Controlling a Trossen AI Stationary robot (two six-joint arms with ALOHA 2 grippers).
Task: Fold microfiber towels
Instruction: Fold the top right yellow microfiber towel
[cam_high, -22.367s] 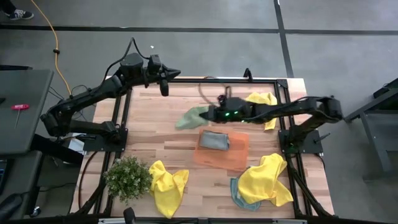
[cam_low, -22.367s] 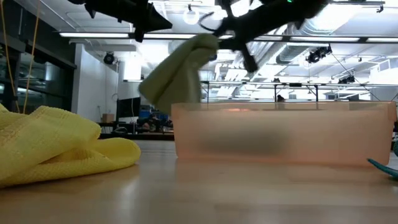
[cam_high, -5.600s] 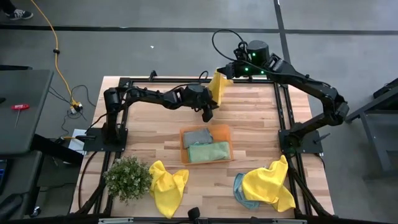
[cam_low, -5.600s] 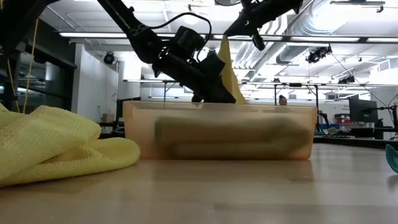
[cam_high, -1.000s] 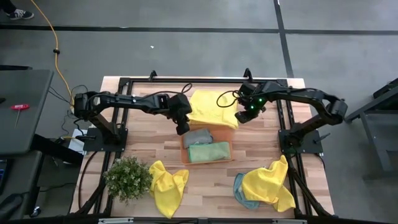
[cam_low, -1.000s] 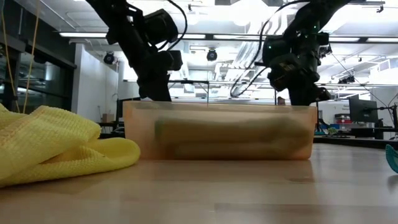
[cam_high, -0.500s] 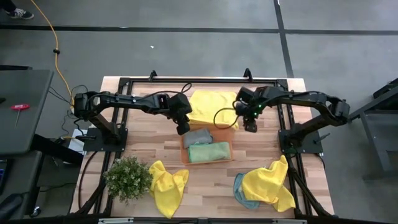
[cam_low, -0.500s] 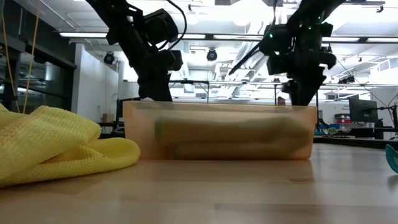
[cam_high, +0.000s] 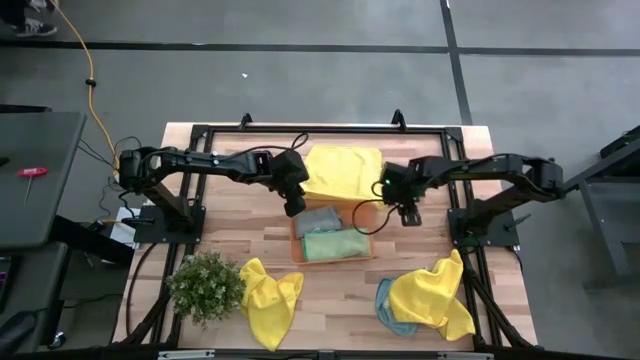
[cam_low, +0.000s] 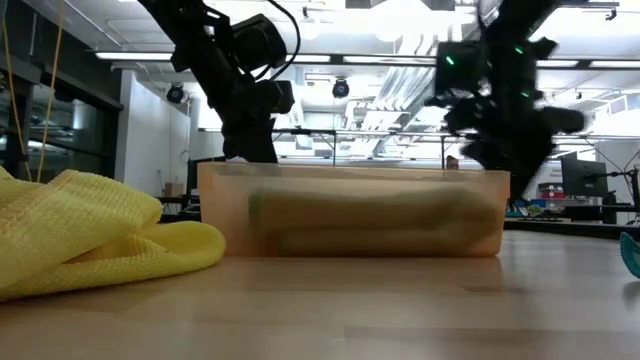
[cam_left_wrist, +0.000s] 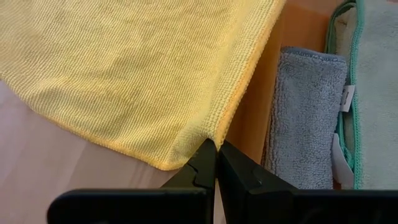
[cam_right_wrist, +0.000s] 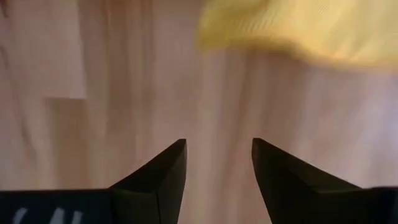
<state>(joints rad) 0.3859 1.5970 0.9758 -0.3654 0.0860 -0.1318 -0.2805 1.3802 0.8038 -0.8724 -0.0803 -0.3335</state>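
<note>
My left gripper (cam_left_wrist: 216, 152) pinches the edge of the spread yellow towel (cam_high: 343, 172). My right gripper (cam_right_wrist: 217, 158) hangs open over bare table (cam_right_wrist: 112, 74). The grey towel's tag (cam_left_wrist: 347, 99) is unreadable.

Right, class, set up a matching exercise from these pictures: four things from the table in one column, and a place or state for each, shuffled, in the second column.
Things:
1. spread yellow towel
2. grey towel
3. left gripper
4. right gripper

Places or states:
A. folded, lying in the orange tray
B. open, holding nothing, over bare wood
C. flat on the table's far side
D. shut on a towel's edge

Pairs: 1-C, 2-A, 3-D, 4-B
</note>
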